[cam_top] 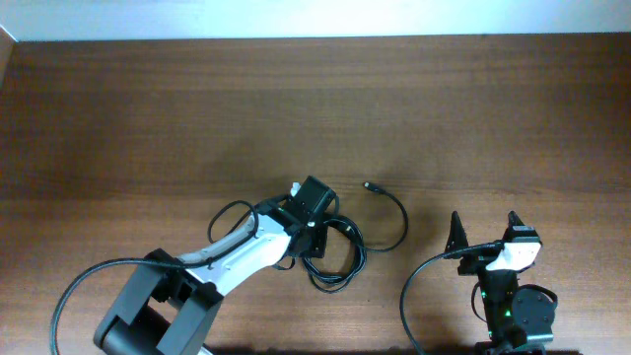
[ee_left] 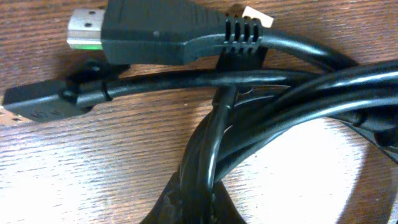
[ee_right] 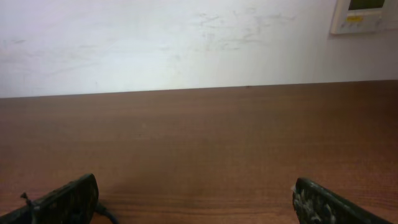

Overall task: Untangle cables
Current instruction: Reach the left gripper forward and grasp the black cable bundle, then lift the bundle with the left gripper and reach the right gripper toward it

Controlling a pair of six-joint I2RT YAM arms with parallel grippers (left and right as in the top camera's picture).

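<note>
The cables [cam_top: 345,258] lie in a tangled black loop at the table's middle front, with one free end and its small plug [cam_top: 372,185] curving off to the right. My left gripper [cam_top: 317,219] is over the tangle's left side. In the left wrist view it [ee_left: 200,199] is shut on a few crossing strands of the cables [ee_left: 261,93]. Beyond them lie a wide metal-tipped plug [ee_left: 149,31] and a smaller plug [ee_left: 37,102]. My right gripper [cam_top: 485,229] stands open at the front right, away from the cables, with nothing between its fingers [ee_right: 323,202].
The wooden table [cam_top: 197,108] stretches back to a white wall [ee_right: 186,43] carrying a small panel [ee_right: 364,15]. Thick black arm wires [cam_top: 409,286] loop beside the left arm [cam_top: 79,291] and the right arm near the front edge.
</note>
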